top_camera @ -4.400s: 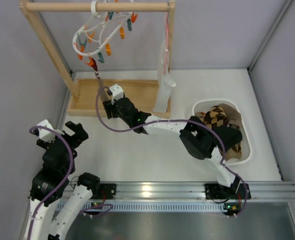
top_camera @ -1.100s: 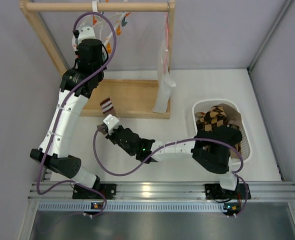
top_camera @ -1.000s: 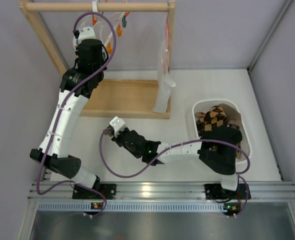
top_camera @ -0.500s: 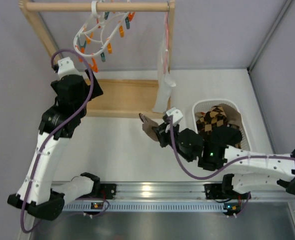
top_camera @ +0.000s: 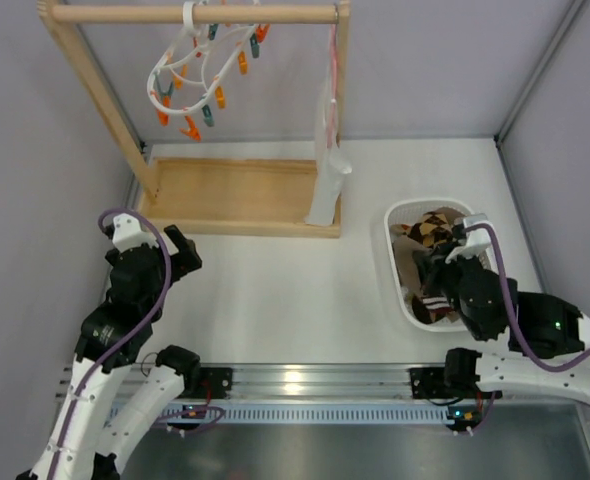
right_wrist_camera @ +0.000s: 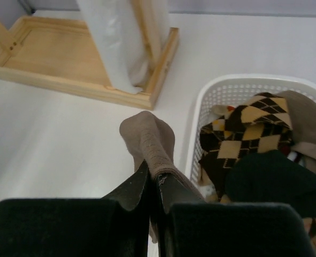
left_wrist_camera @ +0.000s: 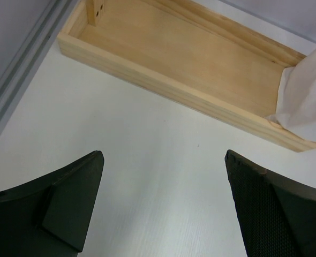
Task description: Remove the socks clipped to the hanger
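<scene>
The white ring hanger [top_camera: 197,68] with orange and teal clips hangs from the wooden rail, and I see no socks clipped to it. My right gripper [right_wrist_camera: 153,179] is shut on a plain brown sock [right_wrist_camera: 147,140], which hangs by the left rim of the white basket [right_wrist_camera: 200,107]. In the top view that gripper [top_camera: 427,268] is over the basket [top_camera: 403,300]. Diamond-checked [right_wrist_camera: 249,134] and black [right_wrist_camera: 270,179] socks lie inside. My left gripper [left_wrist_camera: 163,155] is open and holds nothing, well above the table near the rack's base [left_wrist_camera: 190,64]; the top view shows this gripper [top_camera: 183,252] at the near left.
The wooden rail frame [top_camera: 195,14] stands at the back left on its tray base [top_camera: 235,195]. A white cloth with a pink strap [top_camera: 330,150] hangs from its right post. Grey walls close in both sides, and a metal rail [top_camera: 305,380] runs along the near edge.
My left arm has drawn back from the hanger to the near left, its gripper now open. My right arm carried the brown sock from mid-table rightwards to the basket.
</scene>
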### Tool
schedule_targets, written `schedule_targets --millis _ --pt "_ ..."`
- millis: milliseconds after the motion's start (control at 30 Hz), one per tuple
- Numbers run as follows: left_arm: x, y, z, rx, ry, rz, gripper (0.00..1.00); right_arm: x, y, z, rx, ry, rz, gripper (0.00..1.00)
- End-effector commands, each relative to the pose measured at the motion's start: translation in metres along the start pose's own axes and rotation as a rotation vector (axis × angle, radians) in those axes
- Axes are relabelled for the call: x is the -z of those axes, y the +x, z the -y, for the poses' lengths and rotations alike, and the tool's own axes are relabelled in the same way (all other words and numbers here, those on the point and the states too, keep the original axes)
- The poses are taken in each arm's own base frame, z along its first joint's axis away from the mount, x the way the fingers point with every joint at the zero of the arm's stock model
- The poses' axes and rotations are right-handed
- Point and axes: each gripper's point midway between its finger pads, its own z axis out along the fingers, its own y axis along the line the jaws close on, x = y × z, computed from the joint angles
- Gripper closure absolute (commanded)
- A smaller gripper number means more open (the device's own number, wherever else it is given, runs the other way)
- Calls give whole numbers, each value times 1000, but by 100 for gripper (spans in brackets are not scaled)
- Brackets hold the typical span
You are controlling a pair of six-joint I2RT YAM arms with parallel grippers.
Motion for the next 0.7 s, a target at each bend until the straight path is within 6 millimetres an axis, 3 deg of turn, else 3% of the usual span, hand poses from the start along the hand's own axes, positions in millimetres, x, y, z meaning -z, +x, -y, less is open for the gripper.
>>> schedule_targets --millis 0,133,367,400,433,500,533,567,600,667 --pt "0 2 -2 42 2 25 2 13 0 53 30 233 -10 100" --pt "6 1 3 57 48 28 2 20 0 71 34 310 -12 100" --pt "12 -2 1 80 58 57 2 10 0 68 59 348 -41 100" --pt "13 -2 1 83 63 60 2 2 2 63 123 356 -71 100" --pt "14 -3 0 86 64 64 2 -6 4 76 126 426 -94 100" --pt "16 -4 0 90 67 70 2 -32 20 73 155 390 -175 100" --pt "16 -4 0 91 68 71 2 -38 22 97 118 466 -190 100" --pt "16 -4 0 93 71 71 2 -45 29 96 104 427 -216 100" --pt "16 -3 0 91 70 69 2 -52 30 113 64 484 -199 100" --pt "17 -3 1 91 78 68 2 -57 32 125 48 532 -187 100"
